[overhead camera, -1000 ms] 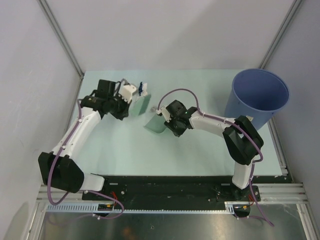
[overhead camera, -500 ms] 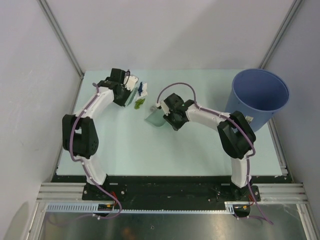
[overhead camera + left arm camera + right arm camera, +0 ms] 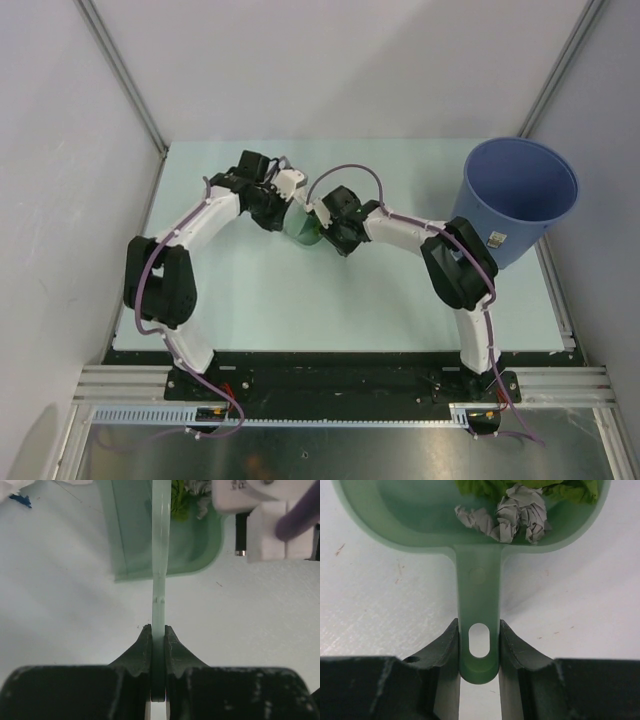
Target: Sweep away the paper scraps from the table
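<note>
My right gripper is shut on the handle of the pale green dustpan, which lies on the table. Grey paper scraps and green ones lie in the pan. My left gripper is shut on a thin flat pale green scraper, seen edge on, its far end at the pan mouth. A blue scrap lies on the table left of the pan. In the top view the left gripper and right gripper meet at the pan.
A big round blue bucket stands at the table's back right corner. Grey walls and metal posts close in the back and sides. The white body of the right wrist shows close by in the left wrist view.
My left arm swung right and brought the scraper up to the dustpan. The green scrap by the scraper a moment ago now lies in the pan. The right gripper shifted the pan slightly left.
</note>
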`<action>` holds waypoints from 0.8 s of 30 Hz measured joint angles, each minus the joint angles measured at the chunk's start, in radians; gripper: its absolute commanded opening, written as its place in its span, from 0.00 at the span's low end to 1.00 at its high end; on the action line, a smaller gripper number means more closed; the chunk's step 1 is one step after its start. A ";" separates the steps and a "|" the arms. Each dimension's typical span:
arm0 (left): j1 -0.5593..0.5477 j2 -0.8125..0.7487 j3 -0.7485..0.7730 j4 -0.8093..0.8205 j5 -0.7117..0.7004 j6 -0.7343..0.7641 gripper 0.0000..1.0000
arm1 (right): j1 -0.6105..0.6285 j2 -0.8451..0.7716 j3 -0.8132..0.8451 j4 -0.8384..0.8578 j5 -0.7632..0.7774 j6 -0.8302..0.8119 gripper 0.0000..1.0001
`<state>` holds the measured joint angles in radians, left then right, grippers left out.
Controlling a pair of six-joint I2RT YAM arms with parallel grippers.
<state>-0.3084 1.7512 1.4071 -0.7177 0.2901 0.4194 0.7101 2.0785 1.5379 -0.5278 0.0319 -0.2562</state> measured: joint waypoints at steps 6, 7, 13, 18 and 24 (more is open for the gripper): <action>0.015 -0.080 -0.006 -0.008 -0.018 -0.010 0.00 | 0.008 -0.090 -0.135 0.085 -0.040 0.001 0.00; 0.021 -0.102 -0.006 -0.010 -0.035 -0.014 0.00 | 0.009 -0.109 -0.154 0.085 -0.044 0.002 0.00; 0.045 -0.278 -0.021 -0.028 -0.073 -0.013 0.00 | 0.023 -0.247 -0.220 0.066 -0.039 -0.001 0.00; 0.064 -0.401 -0.034 -0.078 -0.062 -0.001 0.00 | 0.046 -0.367 -0.220 0.036 -0.018 -0.011 0.00; 0.207 -0.423 0.014 -0.106 -0.109 -0.001 0.00 | -0.005 -0.560 -0.156 -0.137 0.032 0.024 0.00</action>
<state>-0.1017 1.3281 1.4216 -0.8242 0.1806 0.4187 0.7052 1.5181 1.3823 -0.6651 0.0643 -0.2325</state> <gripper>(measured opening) 0.112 0.317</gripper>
